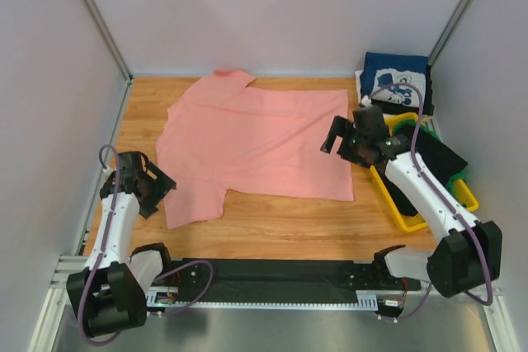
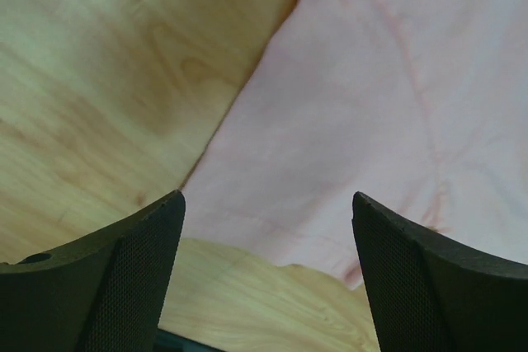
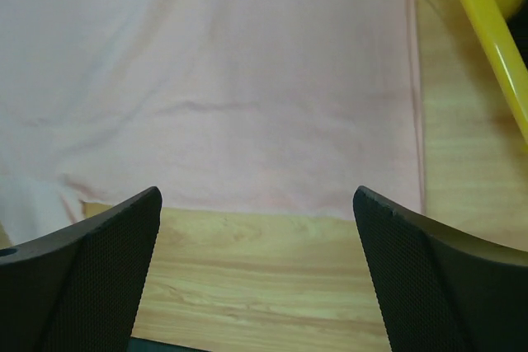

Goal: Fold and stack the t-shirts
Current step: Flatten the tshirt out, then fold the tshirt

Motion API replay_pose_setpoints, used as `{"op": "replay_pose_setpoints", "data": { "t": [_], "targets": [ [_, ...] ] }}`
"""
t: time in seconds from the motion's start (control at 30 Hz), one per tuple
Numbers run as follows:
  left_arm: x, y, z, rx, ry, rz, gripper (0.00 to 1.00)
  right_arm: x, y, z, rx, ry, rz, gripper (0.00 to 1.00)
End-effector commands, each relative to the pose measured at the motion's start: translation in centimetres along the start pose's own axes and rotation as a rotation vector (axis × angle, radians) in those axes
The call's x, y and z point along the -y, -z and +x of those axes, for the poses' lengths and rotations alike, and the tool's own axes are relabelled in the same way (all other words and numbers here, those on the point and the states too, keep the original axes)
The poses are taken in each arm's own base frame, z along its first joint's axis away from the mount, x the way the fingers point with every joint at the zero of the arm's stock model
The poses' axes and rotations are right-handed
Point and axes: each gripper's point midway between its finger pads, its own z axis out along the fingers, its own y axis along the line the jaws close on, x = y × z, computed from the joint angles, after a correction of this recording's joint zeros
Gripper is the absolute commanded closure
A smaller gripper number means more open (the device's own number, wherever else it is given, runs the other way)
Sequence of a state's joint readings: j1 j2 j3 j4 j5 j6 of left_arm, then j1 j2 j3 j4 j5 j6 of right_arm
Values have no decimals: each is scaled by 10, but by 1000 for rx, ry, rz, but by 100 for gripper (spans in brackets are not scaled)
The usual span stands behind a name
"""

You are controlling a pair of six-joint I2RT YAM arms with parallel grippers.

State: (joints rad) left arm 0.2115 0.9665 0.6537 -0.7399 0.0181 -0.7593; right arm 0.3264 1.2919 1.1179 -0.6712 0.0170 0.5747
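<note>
**Open hands over shirt edges: skewed fold and bin contact are the risks**

The pink shirt (image 1: 256,142) lies spread flat on the surface (image 1: 272,224), its hem side just beside the bin (image 1: 394,204) and its collar and sleeves on the side away from the bin. A navy shirt (image 1: 396,76) sits behind the bin, and black and green cloth lies in it.

The right hand (image 3: 257,195) is spread apart and empty, above the hem corner nearest the bin. The left hand (image 2: 264,204) is also spread apart and empty, above the sleeve edge farthest from the bin.

Findings, as judgement:
- The two grip sites differ: a straight hem by the bin, a loose sleeve away from it. An uneven pinch would likely pull the fold askew.
- The hem corner lies close to the bin's rim. A wide approach by the right hand could strike or shift the bin.
- The cloth lies thin against the surface. Fingers closing too high would miss it. Too low, they would scrape the wood.
- The sleeve edge looks slightly rumpled and may bunch.
</note>
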Motion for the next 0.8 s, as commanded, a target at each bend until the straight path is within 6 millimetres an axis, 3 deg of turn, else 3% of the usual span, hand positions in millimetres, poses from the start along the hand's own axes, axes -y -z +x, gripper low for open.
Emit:
{"op": "replay_pose_setpoints", "data": {
  "t": [0.0,0.03,0.17,0.4,0.43,0.67,0.77],
  "targets": [
    [-11,-4,10,18,59,-10,12,37,-3,43,-44,-114,95,0],
    [-15,-8,15,12,58,-13,12,49,-5,60,-75,-129,113,0],
    [-21,-18,24,-5,61,-14,16,79,-19,94,-150,-171,174,0],
    [-26,-42,41,-81,61,-24,27,99,-35,99,-165,-220,231,0],
    [-24,-46,43,-84,64,-10,34,104,-39,100,-171,-221,250,0],
    [-18,-58,46,-106,53,30,56,113,-60,109,-238,-246,289,8],
    [-14,-55,39,-76,49,49,78,118,-64,122,-260,-262,302,19]
  ]
}}
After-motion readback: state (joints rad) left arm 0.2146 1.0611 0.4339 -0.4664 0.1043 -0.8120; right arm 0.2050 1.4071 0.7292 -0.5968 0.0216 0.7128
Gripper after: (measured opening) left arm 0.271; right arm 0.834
